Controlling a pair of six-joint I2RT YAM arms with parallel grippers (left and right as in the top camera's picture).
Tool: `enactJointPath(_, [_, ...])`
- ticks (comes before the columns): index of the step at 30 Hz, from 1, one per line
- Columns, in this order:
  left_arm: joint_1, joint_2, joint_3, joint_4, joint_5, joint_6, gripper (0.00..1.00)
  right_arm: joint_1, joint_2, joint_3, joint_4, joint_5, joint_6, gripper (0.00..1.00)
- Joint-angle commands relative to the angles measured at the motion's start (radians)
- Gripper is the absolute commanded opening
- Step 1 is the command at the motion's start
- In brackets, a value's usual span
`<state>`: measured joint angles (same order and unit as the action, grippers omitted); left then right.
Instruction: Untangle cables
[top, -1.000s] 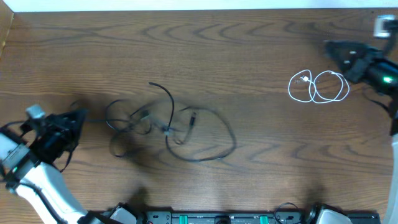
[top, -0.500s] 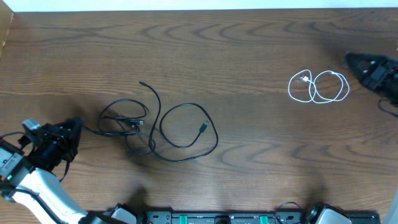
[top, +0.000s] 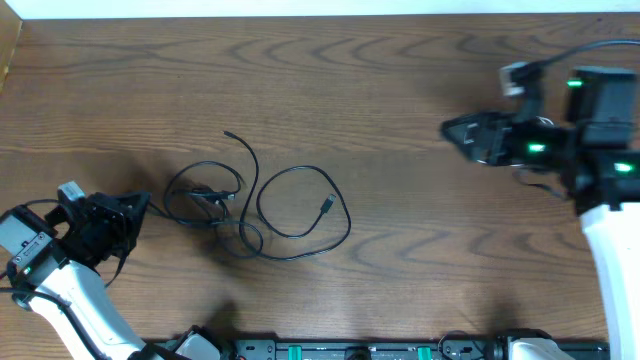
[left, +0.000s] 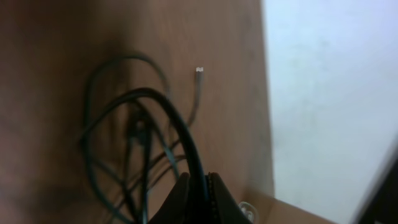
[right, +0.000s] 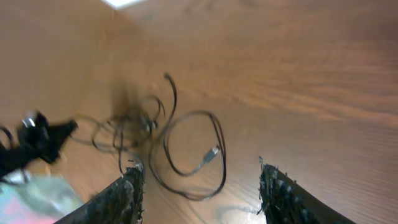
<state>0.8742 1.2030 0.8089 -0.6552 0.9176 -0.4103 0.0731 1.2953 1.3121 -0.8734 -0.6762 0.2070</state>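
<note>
Overhead, the left gripper (top: 128, 212) is raised near the table's (top: 400, 70) left edge, clamped on a black strand of the cables (top: 220, 197) bunched just beside it. The right gripper (top: 455, 132), fingers spread, hovers far right, with bare wood between.

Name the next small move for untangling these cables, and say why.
Probably draw the left tool leftward: it is shut on a black strand that runs into the knotted bunch, while the open right tool sits far from it.
</note>
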Motion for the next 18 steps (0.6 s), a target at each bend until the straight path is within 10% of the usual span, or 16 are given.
enactJointPath(1, [-0.003,-0.006,0.002,-0.057,-0.134,0.021,0.07,0.145,0.049,-0.002,0.0,0.147,-0.036,0.58])
enactJointPath(10, [-0.003,-0.006,0.001,-0.184,-0.33,0.063,0.07,0.47,0.243,-0.002,0.073,0.195,-0.036,0.58])
enactJointPath(18, [-0.035,-0.006,0.001,-0.186,-0.077,0.099,0.07,0.615,0.396,-0.002,0.23,0.153,-0.037,0.79])
